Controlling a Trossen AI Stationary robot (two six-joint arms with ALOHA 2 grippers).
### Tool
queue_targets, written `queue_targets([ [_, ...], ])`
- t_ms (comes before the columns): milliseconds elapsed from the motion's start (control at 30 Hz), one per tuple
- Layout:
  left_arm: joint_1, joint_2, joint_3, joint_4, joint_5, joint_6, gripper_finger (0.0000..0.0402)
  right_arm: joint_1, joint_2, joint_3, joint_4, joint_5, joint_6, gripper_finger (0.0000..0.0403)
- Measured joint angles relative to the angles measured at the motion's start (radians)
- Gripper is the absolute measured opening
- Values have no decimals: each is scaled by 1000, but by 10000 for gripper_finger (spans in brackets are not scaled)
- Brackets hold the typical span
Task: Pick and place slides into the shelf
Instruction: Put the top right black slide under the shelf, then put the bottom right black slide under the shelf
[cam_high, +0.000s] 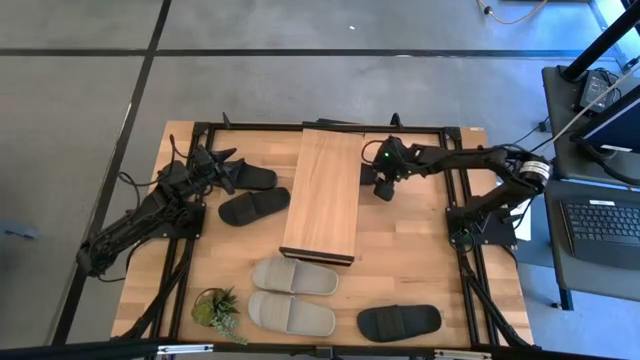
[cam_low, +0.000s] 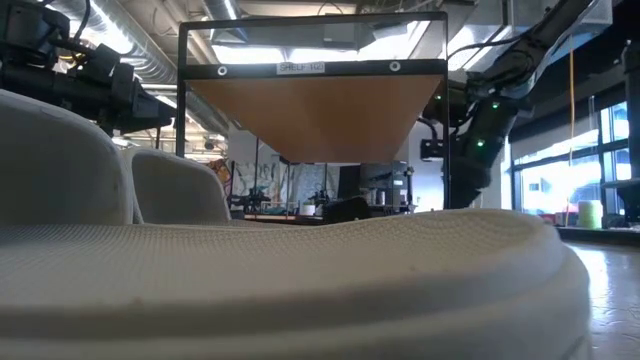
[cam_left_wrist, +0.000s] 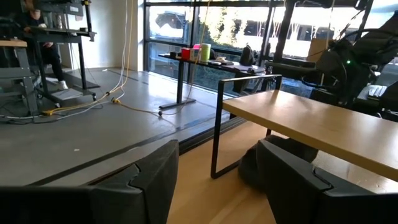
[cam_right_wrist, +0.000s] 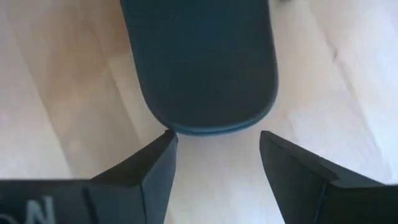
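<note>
While visible: four black slides (cam_high: 261, 206), two beige slides (cam_high: 294, 275).

Shelf (cam_high: 322, 190): smooth light wood top, dark metal frame. Beige slides (cam_high: 293, 275): finely textured, matt. Black slide (cam_right_wrist: 199, 62): matt.

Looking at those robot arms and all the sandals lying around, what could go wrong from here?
The right gripper hangs open just off the end of a black slide beside the shelf; closing there, it might miss it or push it away. It works close to the shelf's dark frame and could bump it. The left gripper, also open, hovers near two black slides and could nudge one.
</note>
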Motion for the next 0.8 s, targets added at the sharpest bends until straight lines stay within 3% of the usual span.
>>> queue_targets([
  [267, 0, 0, 0, 0, 0, 0, 208, 0, 128, 92, -7, 1, -32, 228],
  [400, 0, 0, 0, 0, 0, 0, 208, 0, 144, 130, -98, 1, -31, 228],
  [633, 0, 0, 0, 0, 0, 0, 208, 22, 48, 153, -292, 2, 12, 228],
  [800, 0, 0, 0, 0, 0, 0, 208, 119, -85, 144, -408, 1, 78, 228],
])
